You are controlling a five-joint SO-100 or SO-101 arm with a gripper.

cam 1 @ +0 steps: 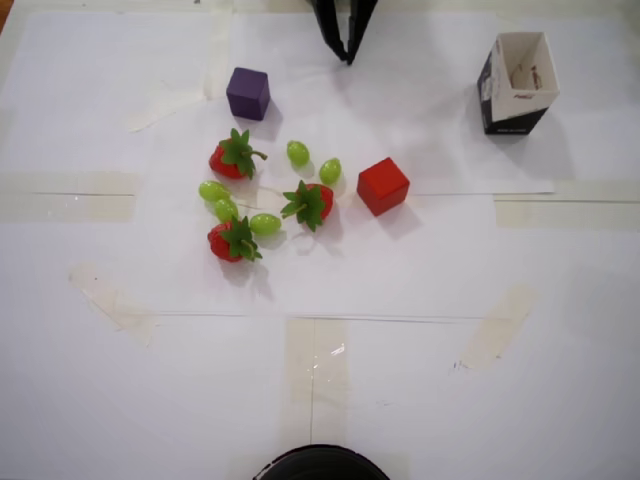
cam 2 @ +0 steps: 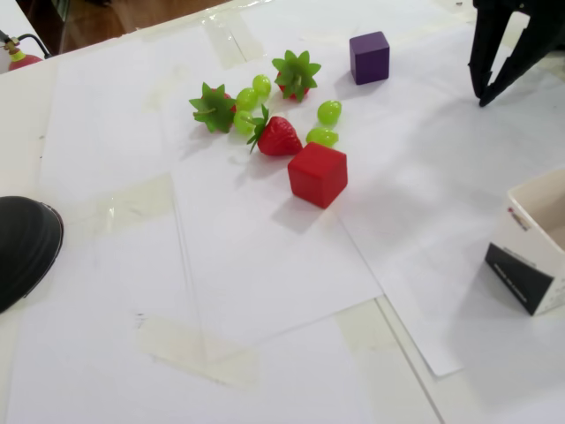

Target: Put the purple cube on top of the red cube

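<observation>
The purple cube (cam 1: 248, 93) (cam 2: 369, 57) sits alone on the white paper, beyond the cluster of fruit in the fixed view. Near the middle, the red cube (cam 1: 382, 186) (cam 2: 317, 174) rests beside a strawberry and grapes. My black gripper (cam 1: 346, 55) (cam 2: 480, 97) hangs at the top edge of the overhead view, to the right of the purple cube and apart from it. Its two fingertips meet at a point, with nothing between them.
Three strawberries (cam 1: 236, 157) (cam 1: 310, 203) (cam 1: 233, 240) and several green grapes (cam 1: 298, 152) lie near the two cubes. An open white and black carton (cam 1: 516, 82) (cam 2: 535, 256) stands at the overhead view's top right. A dark round object (cam 1: 320, 464) (cam 2: 22, 247) sits at the table's edge.
</observation>
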